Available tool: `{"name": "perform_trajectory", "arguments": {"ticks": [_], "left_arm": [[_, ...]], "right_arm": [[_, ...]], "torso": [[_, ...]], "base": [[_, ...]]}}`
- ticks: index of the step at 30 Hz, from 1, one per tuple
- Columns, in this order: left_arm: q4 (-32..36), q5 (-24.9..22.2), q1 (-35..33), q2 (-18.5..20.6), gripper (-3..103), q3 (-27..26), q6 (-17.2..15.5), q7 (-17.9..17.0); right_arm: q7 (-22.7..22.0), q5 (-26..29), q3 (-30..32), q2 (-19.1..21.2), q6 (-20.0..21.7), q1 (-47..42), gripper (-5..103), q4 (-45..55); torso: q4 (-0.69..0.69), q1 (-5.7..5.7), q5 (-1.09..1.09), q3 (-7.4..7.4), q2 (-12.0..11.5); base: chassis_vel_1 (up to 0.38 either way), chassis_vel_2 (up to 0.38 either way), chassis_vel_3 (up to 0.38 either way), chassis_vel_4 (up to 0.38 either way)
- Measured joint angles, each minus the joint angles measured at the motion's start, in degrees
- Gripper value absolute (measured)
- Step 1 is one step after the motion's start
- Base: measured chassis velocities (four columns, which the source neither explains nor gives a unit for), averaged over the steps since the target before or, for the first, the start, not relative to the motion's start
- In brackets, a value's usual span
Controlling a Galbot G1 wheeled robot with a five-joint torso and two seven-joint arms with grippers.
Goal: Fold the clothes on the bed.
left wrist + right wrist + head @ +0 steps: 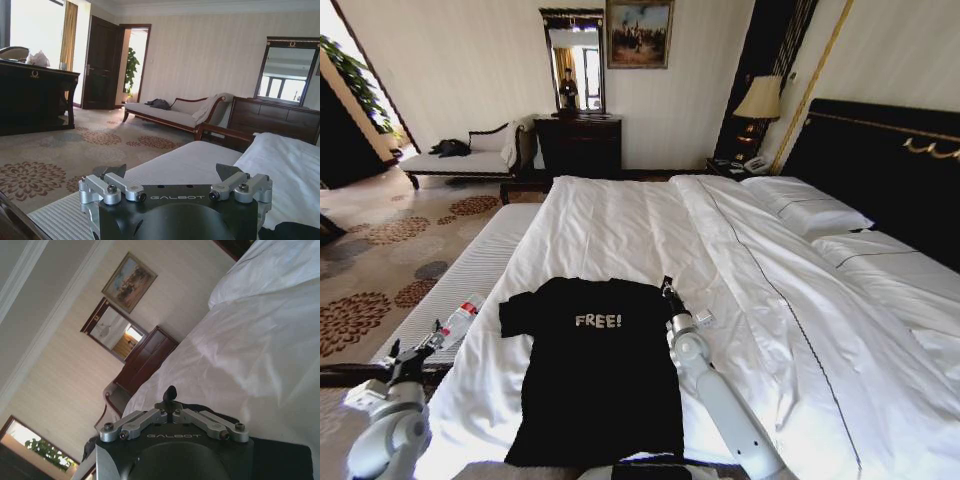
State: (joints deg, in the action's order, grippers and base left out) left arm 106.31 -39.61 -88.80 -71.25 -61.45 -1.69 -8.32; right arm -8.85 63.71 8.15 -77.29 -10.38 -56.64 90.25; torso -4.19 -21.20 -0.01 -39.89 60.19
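Shirt: I am seeing the black T-shirt (595,375) lying flat and spread out near the foot edge of the bed (650,230), its white "FREE!" lettering facing up, collar pointing toward the wall with the mirror.
Bed: the white duvet is lying smooth under the shirt and creasing toward the pillow side.
Right gripper: I am holding the right gripper (667,287) at the shirt's right sleeve, just above the fabric; its fingers (171,391) are sitting pressed together, and whether they are pinching cloth I cannot quite tell.
Left gripper: the left gripper (438,331) is hovering off the bed's left edge over the striped bench (470,270), its fingers (114,172) standing wide apart and holding nothing.
Bottle: a clear plastic bottle (461,318) is lying on the bench beside the left gripper.
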Motion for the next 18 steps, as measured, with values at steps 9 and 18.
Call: {"name": "perform_trajectory", "arguments": {"ticks": [9,18], "left_arm": [[-0.37,0.61,-0.12,-0.31,100,-0.06,0.40,0.05],[-0.50,1.00,-0.25,-0.62,100,-0.05,0.58,0.10]], "right_arm": [[1.61,-4.95,-3.63,-0.66,-0.34,0.49,0,-3.53],[3.18,-7.64,-7.02,-1.74,-1.22,1.44,0,-7.16]], "torso": [[0.00,0.00,0.00,0.00,0.00],[0.00,0.00,0.00,0.00,0.00]], "base": [[0.000,0.000,0.000,0.000],[0.000,0.000,0.000,0.000]]}}
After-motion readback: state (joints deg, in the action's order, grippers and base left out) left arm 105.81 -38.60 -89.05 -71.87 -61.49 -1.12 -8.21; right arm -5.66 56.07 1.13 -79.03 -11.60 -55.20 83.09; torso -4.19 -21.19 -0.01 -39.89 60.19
